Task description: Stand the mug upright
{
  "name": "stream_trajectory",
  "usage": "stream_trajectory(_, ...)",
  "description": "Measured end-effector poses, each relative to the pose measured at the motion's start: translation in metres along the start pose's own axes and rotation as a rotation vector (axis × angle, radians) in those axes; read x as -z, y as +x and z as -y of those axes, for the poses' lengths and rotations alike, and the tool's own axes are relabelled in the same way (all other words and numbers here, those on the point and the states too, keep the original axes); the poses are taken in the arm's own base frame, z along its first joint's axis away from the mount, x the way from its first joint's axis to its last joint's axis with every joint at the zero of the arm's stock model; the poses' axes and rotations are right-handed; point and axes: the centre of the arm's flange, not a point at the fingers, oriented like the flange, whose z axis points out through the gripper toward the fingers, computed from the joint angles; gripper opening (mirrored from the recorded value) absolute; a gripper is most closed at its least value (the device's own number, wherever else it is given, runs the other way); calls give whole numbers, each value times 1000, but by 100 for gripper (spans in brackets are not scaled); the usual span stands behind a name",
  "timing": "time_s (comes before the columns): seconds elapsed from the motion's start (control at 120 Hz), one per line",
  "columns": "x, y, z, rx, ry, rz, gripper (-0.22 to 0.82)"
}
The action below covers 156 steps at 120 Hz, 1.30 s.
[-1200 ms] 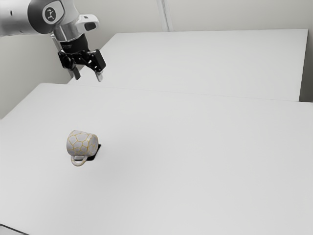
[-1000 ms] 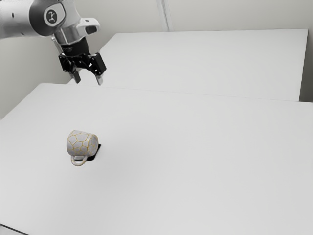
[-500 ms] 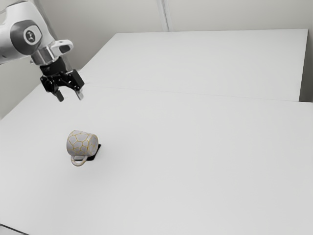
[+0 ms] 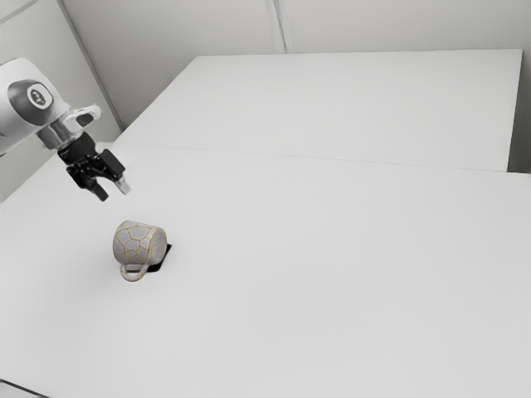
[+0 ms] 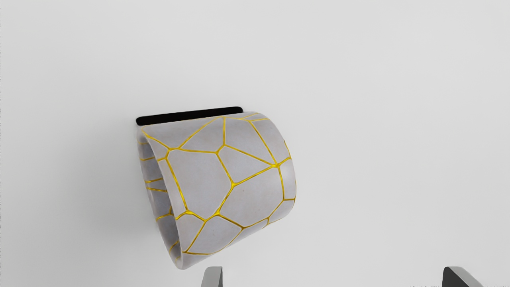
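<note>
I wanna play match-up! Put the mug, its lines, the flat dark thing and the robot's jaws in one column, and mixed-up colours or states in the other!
Things:
1. Mug
2. Lines on the mug
3. Flat thing
4. Jaws

Colours or states:
A. Black, right next to the mug
B. Apart, holding nothing
C. Lying on its side
D. Yellow

Right pairs: 1-C, 2-D, 3-A, 4-B
</note>
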Motion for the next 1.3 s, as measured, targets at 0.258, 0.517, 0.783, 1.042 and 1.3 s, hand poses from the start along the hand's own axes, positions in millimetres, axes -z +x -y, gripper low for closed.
stream_trajectory(0.258, -33, -13, 60, -58, -106, -5, 60)
stream_trajectory(0.517, -68, -17, 97, -122, -208, -22, 60)
stream_trajectory(0.783, -89, -17, 125, -168, -299, -74, 60)
stream_trajectory(1.042, -113, -17, 124, -191, -440, -126, 60)
stream_trajectory(1.3, -129, -20, 119, -211, -561, -122, 39)
